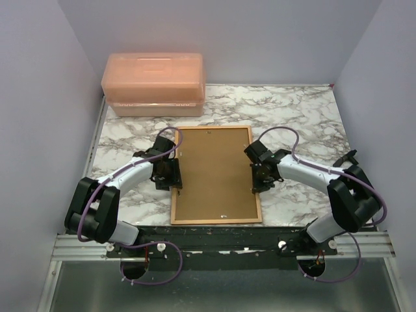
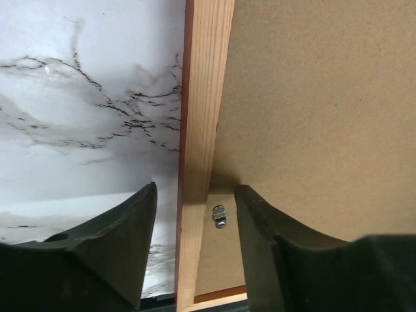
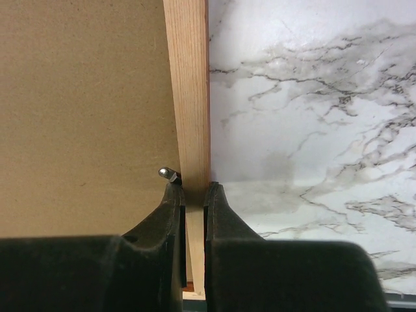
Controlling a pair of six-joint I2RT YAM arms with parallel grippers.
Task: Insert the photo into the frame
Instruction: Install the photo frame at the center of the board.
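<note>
White arm links (image 1: 133, 174), bulky black joints (image 1: 354, 201), looping purple cables (image 1: 79, 224), dark curved claw fingers (image 2: 97, 260)

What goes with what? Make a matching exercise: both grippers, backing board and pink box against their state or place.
Things:
1 left gripper
2 right gripper
3 backing board
4 pink box

States or places:
A at the far-left corner of the table
B open, astride a rail of the frame
C shut on a rail of the frame
D lying inside the frame

Pairs: 1-B, 2-C, 3-D, 4-A
</note>
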